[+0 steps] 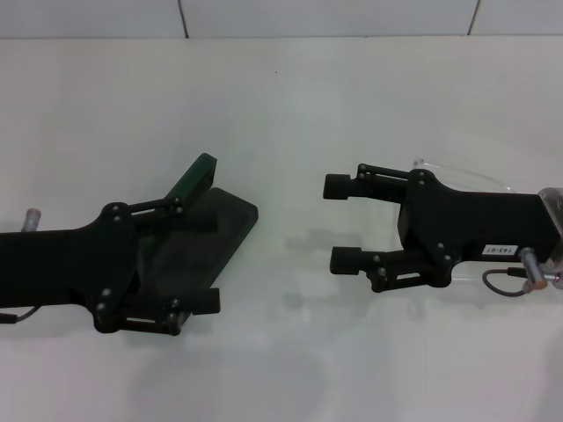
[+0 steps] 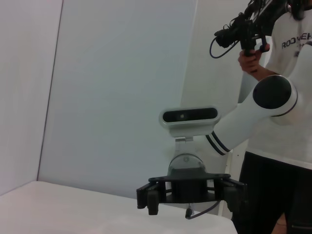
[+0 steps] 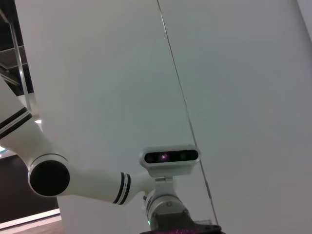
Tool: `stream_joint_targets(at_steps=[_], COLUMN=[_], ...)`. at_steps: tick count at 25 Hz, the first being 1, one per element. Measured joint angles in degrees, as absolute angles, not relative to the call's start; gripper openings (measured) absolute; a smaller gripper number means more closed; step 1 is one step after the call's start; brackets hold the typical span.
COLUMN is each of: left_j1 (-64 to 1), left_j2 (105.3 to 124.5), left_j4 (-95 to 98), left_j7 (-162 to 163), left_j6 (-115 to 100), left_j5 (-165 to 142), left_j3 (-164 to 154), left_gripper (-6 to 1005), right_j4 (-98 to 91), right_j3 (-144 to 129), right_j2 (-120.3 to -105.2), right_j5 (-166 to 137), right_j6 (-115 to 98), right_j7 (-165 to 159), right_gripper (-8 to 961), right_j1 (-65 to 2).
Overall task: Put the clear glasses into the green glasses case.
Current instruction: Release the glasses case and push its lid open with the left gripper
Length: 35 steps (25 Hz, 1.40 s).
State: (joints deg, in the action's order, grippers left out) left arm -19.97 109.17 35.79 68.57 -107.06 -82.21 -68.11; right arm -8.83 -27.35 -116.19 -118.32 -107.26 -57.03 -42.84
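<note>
On the white table (image 1: 281, 97), the green glasses case (image 1: 207, 211) lies open at left, lid up, partly hidden under the left hand (image 1: 198, 255), fingers spread wide above it. At right, the right hand (image 1: 339, 224) hovers wide open, gripping nothing. The clear glasses (image 1: 457, 171) sit mostly hidden beneath it; only a faint rim shows.

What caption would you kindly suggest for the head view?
Left tool over the open green glasses case; right tool, open, above the clear glasses.
</note>
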Motion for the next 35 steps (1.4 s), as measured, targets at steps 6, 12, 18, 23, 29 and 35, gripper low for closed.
stream_joint_targets(at_steps=[6, 12, 18, 23, 29, 35], left_j1=[-20.00, -20.04, -20.00, -20.03, -22.00, -24.61], left_j2=[109.27, 109.26, 109.94, 111.82, 116.82, 119.59], left_j4=[35.86, 35.89, 36.58, 49.20, 81.76, 96.33], left_j7=[68.82, 68.99, 73.10, 93.92, 124.83, 146.92], left_j6=[-106.88, -106.87, -106.45, -99.79, -94.08, -94.17], left_j5=[-82.25, -82.27, -82.35, -88.47, -112.77, -141.15], left_j3=[-68.15, -68.11, -64.02, -55.67, -55.21, -66.83], left_gripper=[854, 834, 813, 796, 775, 657], right_j4=[-9.05, -8.92, -10.18, -20.77, -32.17, -33.32], right_j3=[-27.39, -27.42, -26.80, -26.71, -26.72, -26.78], right_j2=[-116.19, -116.19, -115.98, -115.49, -115.35, -114.94], right_j5=[-118.30, -118.30, -117.40, -112.09, -107.70, -106.42], right_j6=[-107.26, -107.37, -107.41, -106.70, -105.46, -105.19], right_j7=[-56.85, -56.29, -56.18, -60.98, -65.61, -65.65], right_gripper=[872, 872, 872, 872, 872, 873], right_j1=[-42.94, -42.80, -41.31, -34.88, -28.43, -26.43])
